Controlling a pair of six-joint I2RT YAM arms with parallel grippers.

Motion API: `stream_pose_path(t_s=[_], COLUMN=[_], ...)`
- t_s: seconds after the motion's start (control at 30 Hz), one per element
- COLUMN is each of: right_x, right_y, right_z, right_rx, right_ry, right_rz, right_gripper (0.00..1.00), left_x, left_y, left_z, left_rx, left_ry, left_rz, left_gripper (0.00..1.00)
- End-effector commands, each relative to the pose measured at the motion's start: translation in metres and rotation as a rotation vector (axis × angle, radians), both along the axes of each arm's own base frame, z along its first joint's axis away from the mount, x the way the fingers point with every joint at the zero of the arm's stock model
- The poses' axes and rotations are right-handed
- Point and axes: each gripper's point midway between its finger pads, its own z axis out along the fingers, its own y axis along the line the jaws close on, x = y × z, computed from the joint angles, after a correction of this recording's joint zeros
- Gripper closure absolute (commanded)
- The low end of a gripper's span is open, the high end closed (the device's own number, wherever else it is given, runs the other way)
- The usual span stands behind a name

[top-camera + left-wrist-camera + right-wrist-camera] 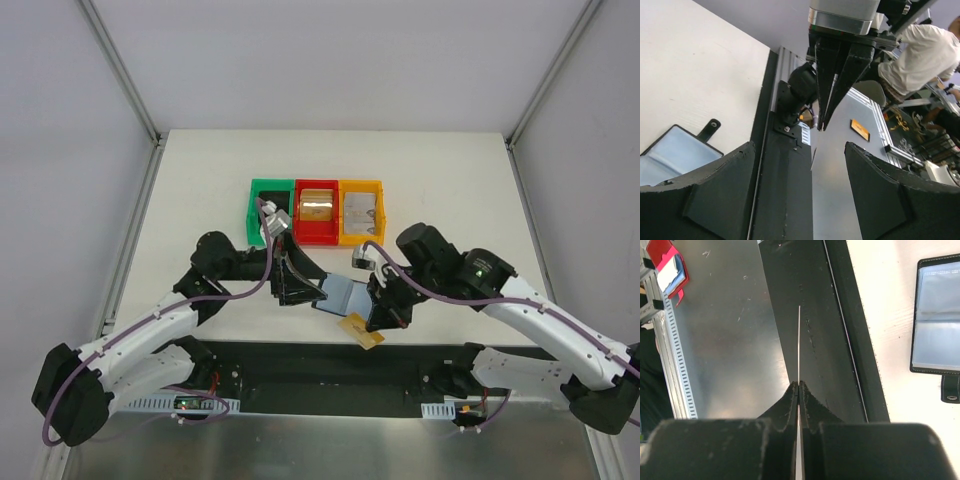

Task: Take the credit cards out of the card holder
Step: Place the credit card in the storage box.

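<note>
The card holder [343, 294] lies open and flat near the table's front edge, its bluish-grey panels up. It also shows in the right wrist view [939, 325] and the left wrist view [677, 156]. My right gripper [378, 320] is shut on a tan-gold credit card [363, 332], held just in front of the holder over the front edge. In the right wrist view the card [799, 340] is a thin edge-on line leaving the shut gripper [799, 384]. My left gripper [300, 284] hovers at the holder's left end, open and holding nothing [799, 147].
Green [262, 190], red [317, 236] and yellow [361, 238] bins stand in a row behind the arms. A gold item [317, 205] lies in the red one and a pale one [361, 208] in the yellow. A black strip [300, 362] runs along the near edge.
</note>
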Motion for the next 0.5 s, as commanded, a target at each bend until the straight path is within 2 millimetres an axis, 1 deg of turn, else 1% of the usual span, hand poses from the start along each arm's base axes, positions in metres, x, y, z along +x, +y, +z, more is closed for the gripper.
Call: stream_pose_path(t_s=[0.0,0.1,0.23,0.47], right_x=[-0.007,-0.005,-0.002,0.004], right_y=[0.004,0.009,0.015,0.02], right_z=[0.006,0.007,0.01,0.013], right_rx=[0.05,0.06,0.072,0.069], right_ry=[-0.037,-0.031,-0.033,-0.047], right_rz=[0.111,0.116,0.125,0.125], right_gripper=[1.0,1.0,1.0,1.0], left_x=[-0.019,-0.025,-0.037,-0.049], left_y=[0.002,-0.001,-0.01,-0.023], left_z=[0.008,0.002,-0.009,-0.026], left_rx=[-0.045,-0.031,-0.006,0.032], left_ry=[-0.016,0.011,0.035,0.065], left_rz=[-0.125,-0.174,-0.241,-0.294], left_gripper=[0.29,0.3,0.33,0.46])
